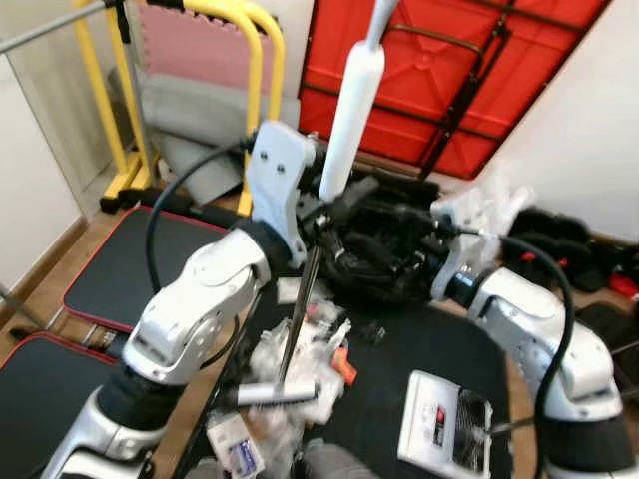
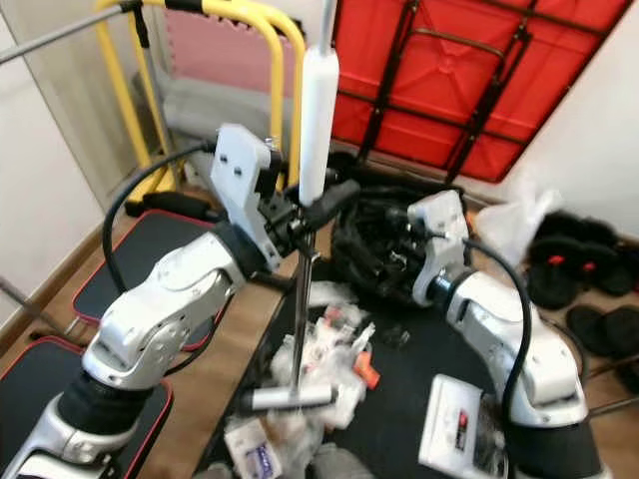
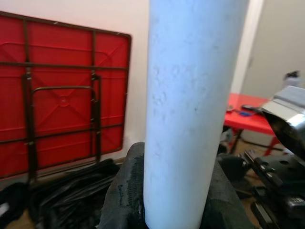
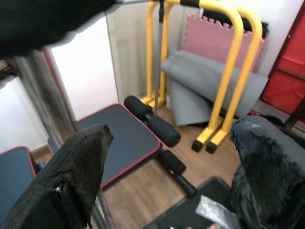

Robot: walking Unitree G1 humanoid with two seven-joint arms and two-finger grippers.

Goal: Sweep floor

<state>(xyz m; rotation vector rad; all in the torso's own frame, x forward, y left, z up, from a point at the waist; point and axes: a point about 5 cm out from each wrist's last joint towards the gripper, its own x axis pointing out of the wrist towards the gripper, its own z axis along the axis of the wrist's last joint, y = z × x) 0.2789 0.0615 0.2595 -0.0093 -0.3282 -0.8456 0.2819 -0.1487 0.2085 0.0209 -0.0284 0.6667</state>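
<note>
One broom point(image 1: 351, 100) is the thing in play: a long tool with a white grip sleeve up top, a thin metal shaft below, and a short head point(image 1: 275, 395) held in the air above the black mat point(image 1: 399, 359) and a pile of litter point(image 1: 300, 349). The left gripper point(image 1: 334, 200) is closed around it at the base of the white sleeve, just above where the bare shaft begins. It stands nearly upright, tilted slightly right at the top.

By the look of it, the broom is light and rigid, so it should swing easily, but the smooth sleeve could twist or slide in a two-finger pinch. A second hold lower on the shaft would likely steady the strokes. The right gripper point(image 1: 424, 215) sits to the right of the shaft, near it but apart, with its fingers point(image 4: 76, 167) spread wide and nothing between them.

The head views give the whole layout: both arms, the litter, a white box point(image 1: 439, 424) near right on the mat, and a red table point(image 1: 449, 70) against the far wall. The left wrist view adds the close fit of the black fingers around the sleeve. The right wrist view shows the metal shaft just beside one finger, plus a yellow frame point(image 4: 228, 71) and a padded bench point(image 4: 124, 133) on the left side of the room.
</note>
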